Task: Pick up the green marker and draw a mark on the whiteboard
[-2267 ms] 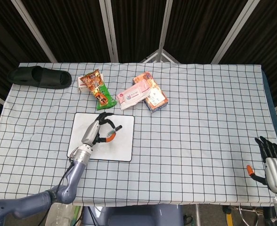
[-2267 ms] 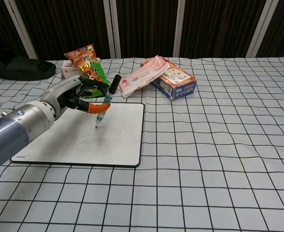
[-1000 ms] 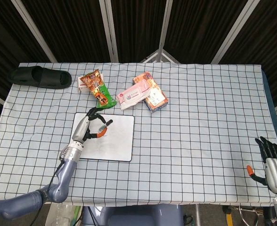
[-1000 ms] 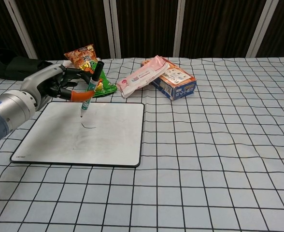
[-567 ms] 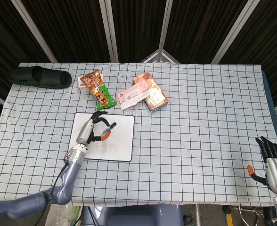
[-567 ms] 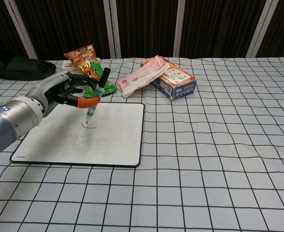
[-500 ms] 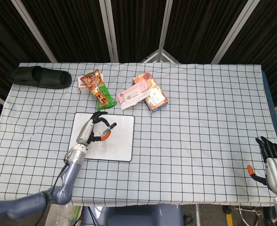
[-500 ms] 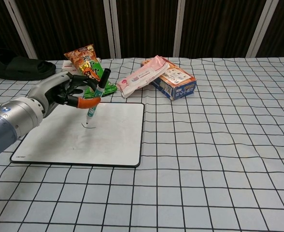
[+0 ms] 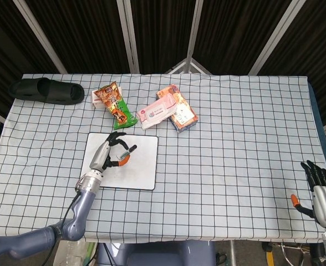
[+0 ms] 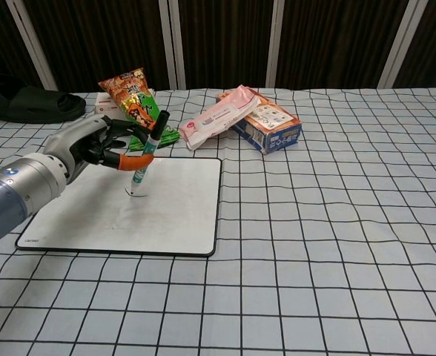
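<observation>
On the checked tabletop (image 10: 337,245), the whiteboard (image 10: 173,211) lies just in front of the snack bag (image 10: 133,96), and the drawing step looks to be under way. The left robot hand (image 10: 92,144) pinches the green marker (image 10: 145,157), tilted, tip at the board beside a faint curved stroke; next it likely needs a short steady drag. The right robot hand (image 9: 321,191) rests far off the whiteboard with fingers spread, holding nothing.
</observation>
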`<state>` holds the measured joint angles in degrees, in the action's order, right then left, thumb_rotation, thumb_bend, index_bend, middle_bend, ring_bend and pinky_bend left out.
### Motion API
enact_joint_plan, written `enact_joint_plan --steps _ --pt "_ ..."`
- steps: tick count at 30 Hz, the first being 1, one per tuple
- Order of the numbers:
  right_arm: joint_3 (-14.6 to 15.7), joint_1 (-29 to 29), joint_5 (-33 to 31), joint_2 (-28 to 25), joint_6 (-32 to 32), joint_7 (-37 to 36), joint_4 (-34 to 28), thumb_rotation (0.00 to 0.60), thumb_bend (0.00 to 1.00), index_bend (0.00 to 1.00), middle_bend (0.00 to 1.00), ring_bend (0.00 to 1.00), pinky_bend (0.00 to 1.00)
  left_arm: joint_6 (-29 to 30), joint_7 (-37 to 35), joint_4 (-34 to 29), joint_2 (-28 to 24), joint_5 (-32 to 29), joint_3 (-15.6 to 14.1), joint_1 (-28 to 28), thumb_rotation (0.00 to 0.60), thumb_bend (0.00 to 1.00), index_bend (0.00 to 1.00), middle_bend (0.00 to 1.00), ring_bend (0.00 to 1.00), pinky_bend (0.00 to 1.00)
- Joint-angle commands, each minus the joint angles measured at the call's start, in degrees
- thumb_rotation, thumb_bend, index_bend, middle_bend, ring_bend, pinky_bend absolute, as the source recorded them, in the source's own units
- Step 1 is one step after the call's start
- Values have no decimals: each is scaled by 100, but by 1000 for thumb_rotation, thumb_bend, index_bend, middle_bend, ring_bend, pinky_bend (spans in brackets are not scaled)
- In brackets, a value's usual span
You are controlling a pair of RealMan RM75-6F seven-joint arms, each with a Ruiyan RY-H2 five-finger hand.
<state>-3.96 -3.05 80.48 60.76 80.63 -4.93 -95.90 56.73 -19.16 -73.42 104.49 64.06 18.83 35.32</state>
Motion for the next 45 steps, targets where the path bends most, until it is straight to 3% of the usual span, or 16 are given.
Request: enact_joint_plan --steps 1,32,45 --pt "-1 1 0 0 4 -1 -1 600 354 0 0 0 0 -14 3 8 9 0 -12 1 600 569 685 144 0 16" --pt "-8 5 -4 -7 13 -10 6 600 354 0 0 0 0 -79 29 91 46 -9 -14 28 600 569 685 144 0 16" --pt "-7 13 8 -7 36 0 1 600 353 0 0 0 0 -60 128 -79 -98 12 -149 -90 600 568 687 144 0 16"
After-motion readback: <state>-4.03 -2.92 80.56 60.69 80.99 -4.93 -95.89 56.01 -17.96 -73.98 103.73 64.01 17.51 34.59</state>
